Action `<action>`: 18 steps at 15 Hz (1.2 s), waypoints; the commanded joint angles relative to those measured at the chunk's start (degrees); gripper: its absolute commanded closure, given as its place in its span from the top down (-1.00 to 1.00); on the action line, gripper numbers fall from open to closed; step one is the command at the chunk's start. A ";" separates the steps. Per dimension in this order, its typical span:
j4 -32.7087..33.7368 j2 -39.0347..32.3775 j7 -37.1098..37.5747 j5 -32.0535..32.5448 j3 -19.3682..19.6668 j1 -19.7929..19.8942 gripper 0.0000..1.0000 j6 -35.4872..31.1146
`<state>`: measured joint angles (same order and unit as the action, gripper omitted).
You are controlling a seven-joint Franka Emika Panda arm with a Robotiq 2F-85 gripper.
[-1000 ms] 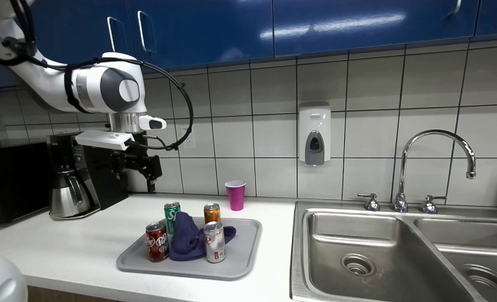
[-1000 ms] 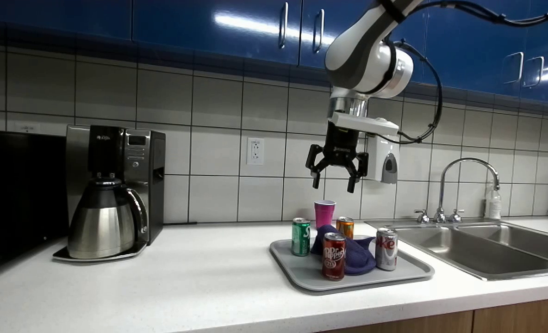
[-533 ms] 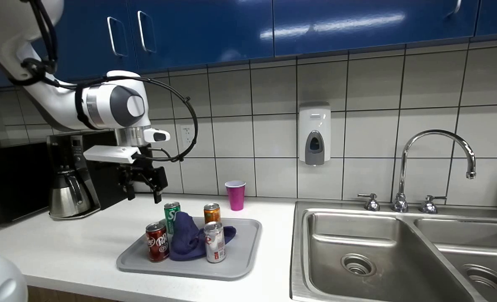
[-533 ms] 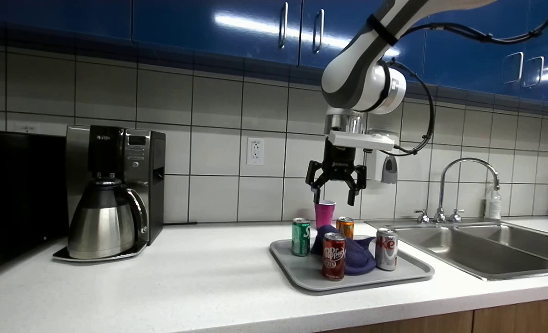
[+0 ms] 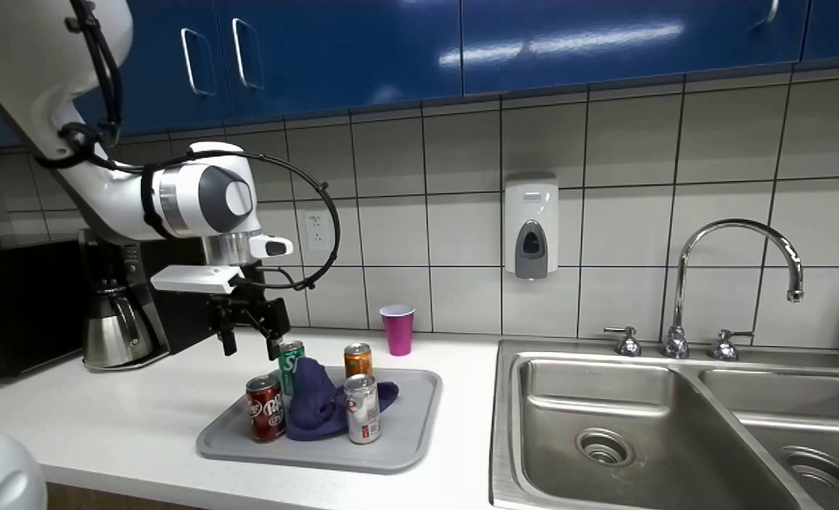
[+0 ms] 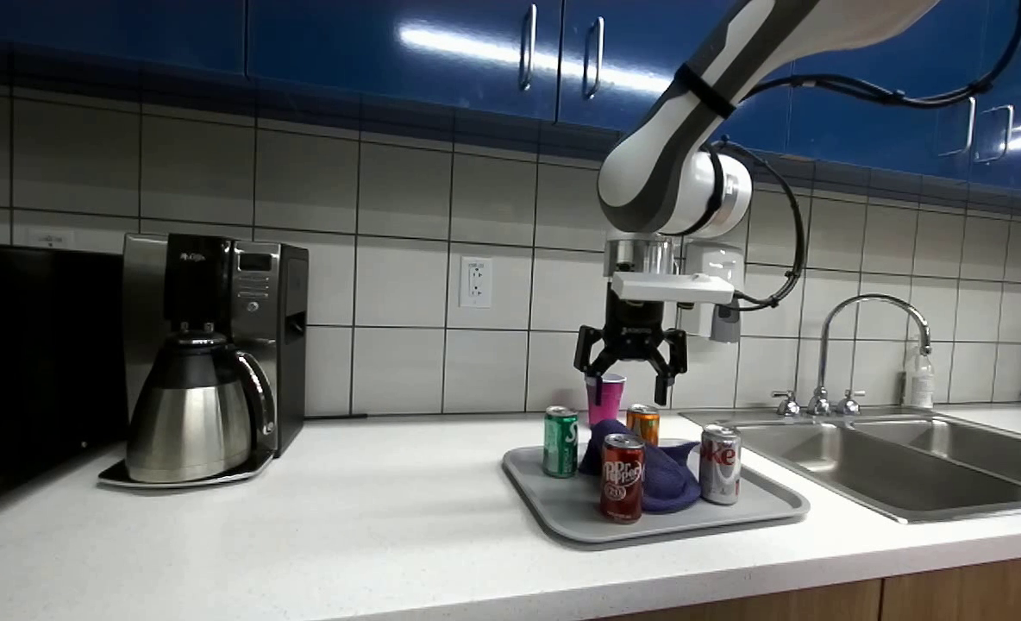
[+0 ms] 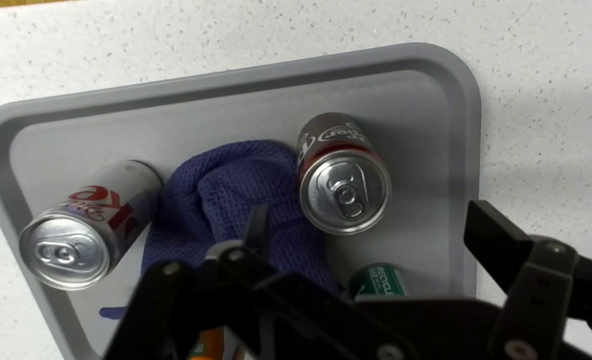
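Observation:
My gripper is open and empty, pointing down above the grey tray. In the wrist view its fingers stand wide apart over the tray, touching nothing. Below are a crumpled purple cloth, a dark red Dr Pepper can and a green can, mostly hidden by the gripper. A silver Coke can stands left of the cloth. An orange can is largely covered. In both exterior views the cans stand upright around the cloth; the green can is nearest the fingers.
A pink cup stands behind the tray near the tiled wall. A coffee maker is at one end of the counter, a steel sink at the other. A soap dispenser and blue cabinets are above.
My gripper has moved down toward the tray, staying open. It also shifts slightly right in an exterior view. The cans, cloth, tray and cup have not moved.

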<state>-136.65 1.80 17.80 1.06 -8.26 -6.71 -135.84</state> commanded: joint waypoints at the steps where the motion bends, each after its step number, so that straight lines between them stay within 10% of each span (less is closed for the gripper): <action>1: -0.44 -1.15 3.04 2.46 0.24 -0.03 1.00 -1.49; 18: 2.57 -10.00 8.84 5.71 1.71 -1.95 1.00 -3.60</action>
<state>-135.91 -6.45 24.02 4.85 -7.53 -7.69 -139.34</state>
